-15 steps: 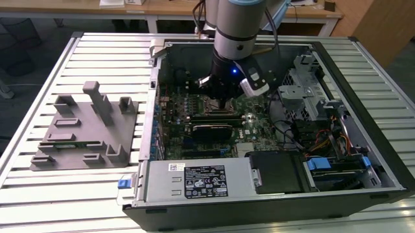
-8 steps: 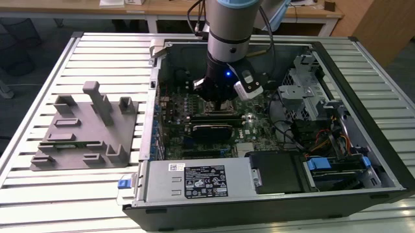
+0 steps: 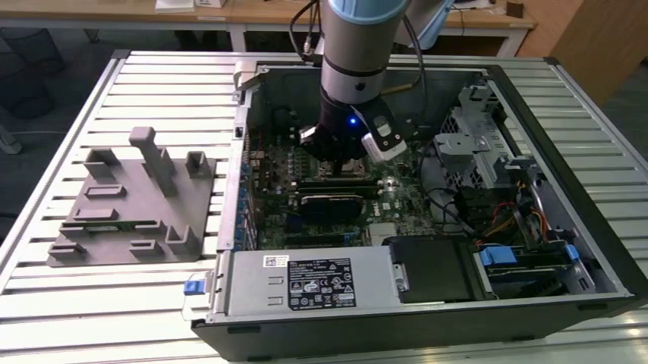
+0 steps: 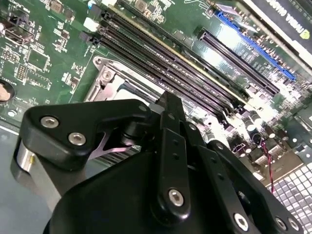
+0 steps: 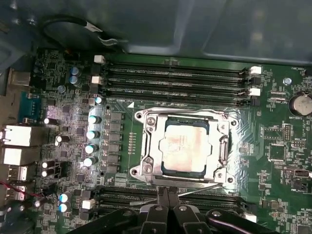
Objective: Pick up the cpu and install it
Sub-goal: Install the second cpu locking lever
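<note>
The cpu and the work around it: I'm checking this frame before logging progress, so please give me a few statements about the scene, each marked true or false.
1. The cpu lies inside the socket's metal frame on the motherboard. True.
2. The hand holds the cpu above the case. False: in the first wrist view the cpu sits in the socket, apart from the hand.
3. The arm reaches down into the open computer case. True.
4. The grey plastic fixture sits inside the case. False: it lies on the table, to the exterior view's left of the case.
5. All memory slots hold green sticks. False: the slots look empty.
</note>
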Robot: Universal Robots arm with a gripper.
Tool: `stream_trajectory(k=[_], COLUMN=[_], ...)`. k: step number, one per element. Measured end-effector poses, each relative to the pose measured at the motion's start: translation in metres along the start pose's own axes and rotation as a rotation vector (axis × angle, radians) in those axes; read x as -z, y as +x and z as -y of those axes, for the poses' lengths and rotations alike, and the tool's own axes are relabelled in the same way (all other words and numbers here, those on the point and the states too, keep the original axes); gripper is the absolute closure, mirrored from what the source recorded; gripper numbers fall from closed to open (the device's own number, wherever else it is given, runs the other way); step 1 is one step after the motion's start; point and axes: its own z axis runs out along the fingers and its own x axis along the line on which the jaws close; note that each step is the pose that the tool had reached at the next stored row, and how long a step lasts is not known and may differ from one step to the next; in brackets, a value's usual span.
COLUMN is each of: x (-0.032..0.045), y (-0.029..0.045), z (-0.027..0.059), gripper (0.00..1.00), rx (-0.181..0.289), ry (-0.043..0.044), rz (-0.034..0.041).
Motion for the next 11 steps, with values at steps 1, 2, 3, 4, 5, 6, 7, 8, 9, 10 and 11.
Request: stream_trajectory(k=[1, 2, 3, 4, 5, 6, 7, 8, 9, 10, 11], x=[-0.0004, -0.0009, -0.0015, -0.0020, -0.0025, -0.0031, -0.0036, -0.0042, -0.0048, -0.0055, -0.0063], y=[0.0004, 0.0011, 0.0018, 0.0024, 0.0029, 0.0033, 0.0038, 0.0045, 0.0053, 0.0062, 0.0070], z=[0.0011, 0.0022, 0.0031, 0.0039, 0.0046, 0.0051, 0.0057, 0.0062, 0.0067, 0.0073, 0.0078], gripper=[0.89, 0.89, 0.89, 0.89, 0.89, 0.89, 0.89, 0.89, 0.89, 0.89, 0.89], rx=[0.000, 0.000, 0.000, 0.000, 0.000, 0.000, 0.000, 0.000, 0.001, 0.001, 0.001], ry=[-0.0050, -0.0091, -0.0126, -0.0161, -0.0207, -0.0240, -0.0266, -0.0289, -0.0309, -0.0325, -0.0340], rz=[0.0003, 0.0005, 0.0007, 0.0008, 0.0011, 0.0013, 0.0015, 0.0016, 0.0018, 0.0018, 0.0019])
